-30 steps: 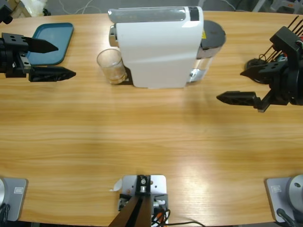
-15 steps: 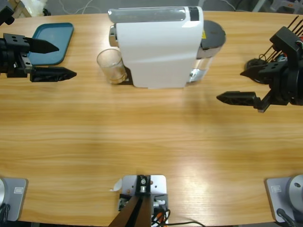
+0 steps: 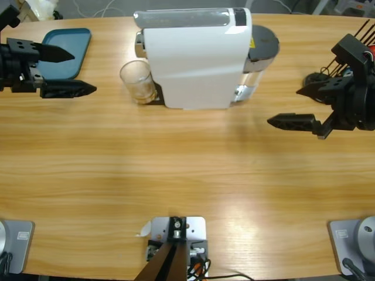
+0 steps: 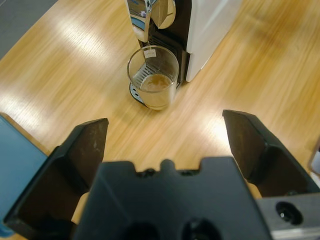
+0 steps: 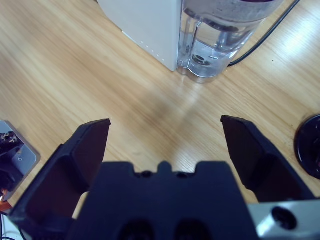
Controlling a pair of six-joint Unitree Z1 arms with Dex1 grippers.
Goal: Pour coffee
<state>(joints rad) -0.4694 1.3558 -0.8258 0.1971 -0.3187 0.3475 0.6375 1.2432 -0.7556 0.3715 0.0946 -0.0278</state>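
Left gripper spread wide and empty above the wooden surface, beside a blue tray. Right gripper likewise wide apart, holding nothing. Farther ahead of the left gripper, a glass tumbler upright under the white coffee machine spout, with shallow amber coffee at its bottom.
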